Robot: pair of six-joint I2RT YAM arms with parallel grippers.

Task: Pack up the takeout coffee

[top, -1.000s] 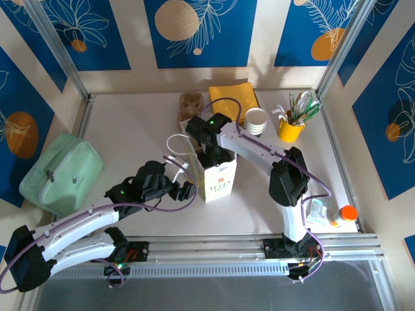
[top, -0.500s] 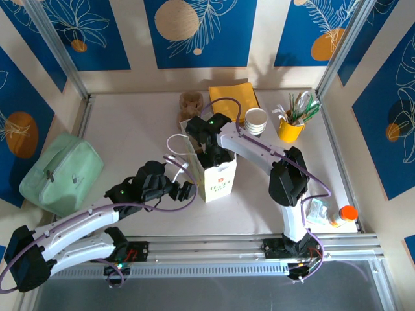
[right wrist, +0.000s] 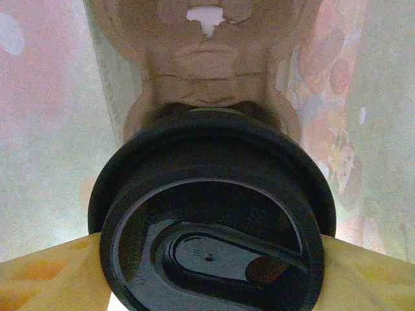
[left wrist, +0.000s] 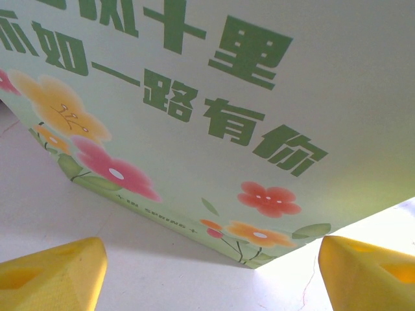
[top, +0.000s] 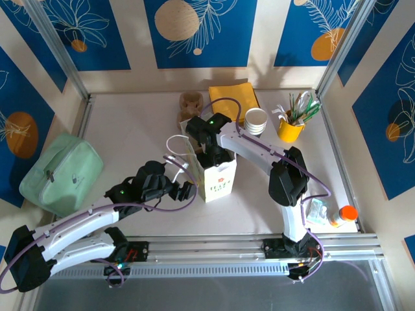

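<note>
The takeout coffee (right wrist: 214, 220) shows its round black lid in the right wrist view, inside the flowered paper bag (top: 217, 181). My right gripper (right wrist: 211, 272) is shut on it, a yellow finger pressed against each side of the lid. A brown cardboard cup holder (right wrist: 207, 71) lies below the cup, between the bag's pale inner walls (right wrist: 45, 129). From above, the right gripper (top: 211, 155) reaches down into the bag's mouth. My left gripper (top: 189, 190) stands open at the bag's near-left side, well above the table. Its fingertips (left wrist: 55, 272) flank the bag's printed face (left wrist: 194, 97) without touching it.
A stack of white cups (top: 255, 120) and a yellow cup of utensils (top: 292, 126) stand at the back right. A yellow napkin (top: 233, 97) and a brown cardboard piece (top: 190, 102) lie behind the bag. A green pouch (top: 61, 172) sits far left, an orange-capped bottle (top: 342, 215) near right.
</note>
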